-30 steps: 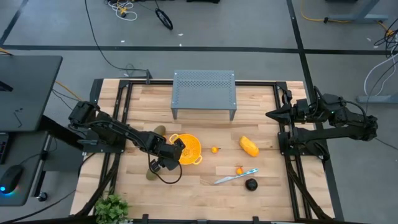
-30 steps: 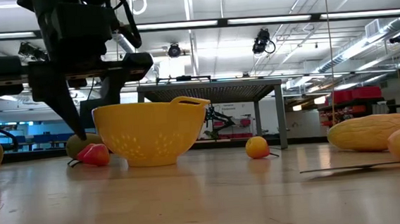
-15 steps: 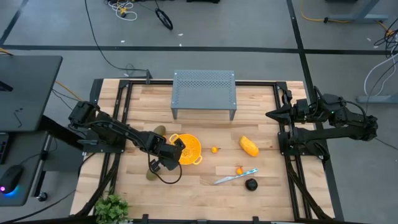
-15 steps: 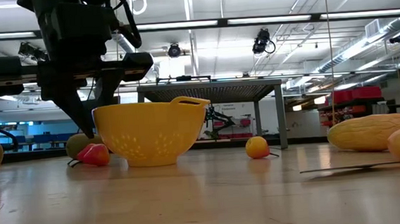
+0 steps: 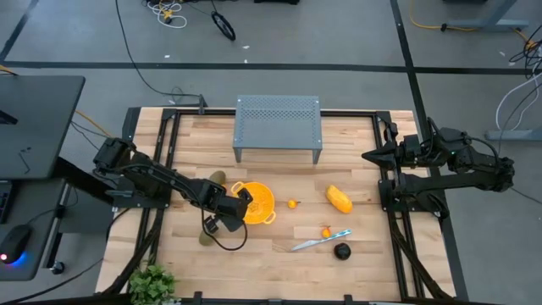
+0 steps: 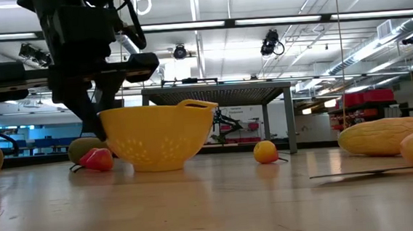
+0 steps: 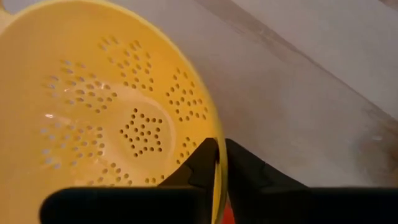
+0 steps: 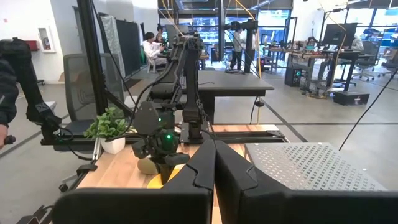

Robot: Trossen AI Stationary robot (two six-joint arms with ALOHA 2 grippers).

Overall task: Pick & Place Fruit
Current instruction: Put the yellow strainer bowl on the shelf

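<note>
Left gripper (image 7: 217, 163): fingers pinched on the rim of the yellow bowl (image 5: 258, 203)
Right gripper (image 8: 209, 163): fingers closed, empty; raised at the table's right edge
Fruit: 2 olive ovals (image 5: 217, 178) left of bowl; yellow oblong (image 5: 339, 200), dark round one (image 5: 341, 251) to its right
Knife (image 5: 320, 241): beside dark fruit

No text, label, brand, number or sign can be read in any view.

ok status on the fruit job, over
Left gripper shut on yellow colander rim. Right gripper shut, parked at table edge. Fruit all outside; red piece beside colander.
</note>
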